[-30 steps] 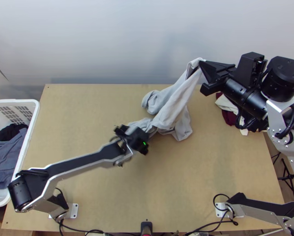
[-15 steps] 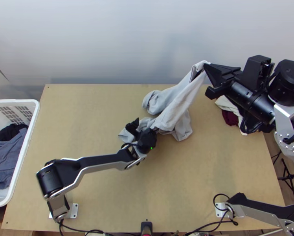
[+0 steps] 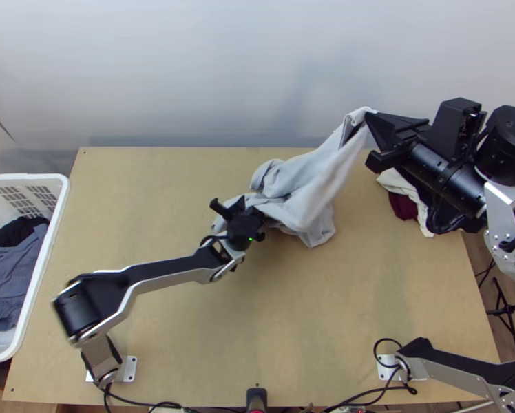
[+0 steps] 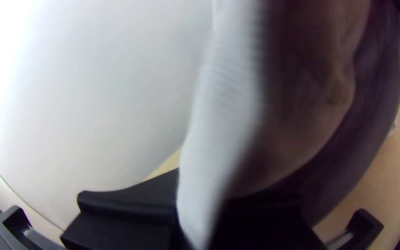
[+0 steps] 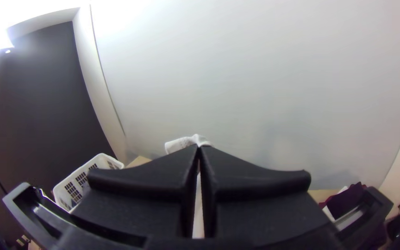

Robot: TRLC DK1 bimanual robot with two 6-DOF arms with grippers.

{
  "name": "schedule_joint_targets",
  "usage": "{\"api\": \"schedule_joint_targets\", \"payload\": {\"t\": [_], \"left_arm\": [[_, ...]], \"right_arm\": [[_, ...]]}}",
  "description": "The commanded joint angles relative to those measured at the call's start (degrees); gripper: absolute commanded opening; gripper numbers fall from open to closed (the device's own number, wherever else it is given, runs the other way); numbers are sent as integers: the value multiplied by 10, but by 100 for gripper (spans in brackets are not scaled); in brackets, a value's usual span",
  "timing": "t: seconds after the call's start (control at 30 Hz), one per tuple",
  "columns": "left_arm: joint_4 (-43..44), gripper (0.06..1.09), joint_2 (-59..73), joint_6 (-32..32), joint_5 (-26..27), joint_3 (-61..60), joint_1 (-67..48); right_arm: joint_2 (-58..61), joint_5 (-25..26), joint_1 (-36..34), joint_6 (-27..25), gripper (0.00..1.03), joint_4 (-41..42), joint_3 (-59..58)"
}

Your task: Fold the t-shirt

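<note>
- The pale t-shirt (image 3: 302, 189) is bunched on the counter (image 3: 340, 310), its far end raised, pinched in our closed right gripper (image 3: 370, 118)
- Our left gripper (image 4: 201, 185), closed on cloth, sits nearer the bulk
- The long axis slants between them; we'd best spread along it

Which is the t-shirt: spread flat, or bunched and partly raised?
The t-shirt is bunched and partly raised: the right gripper holds one part up, above rumpled folds on the table.
</note>
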Motion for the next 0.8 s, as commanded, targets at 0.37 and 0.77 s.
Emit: {"api": "schedule_joint_targets", "payload": {"t": [0.37,0.77], "left_arm": [[-360,10,-392,-42,71,27,37],[-399,10,-493,109,102,178,24]], "right_arm": [[-57,0,-34,0,3,-19,-27],[-38,-1,-66,6,3,-116,150]]}}
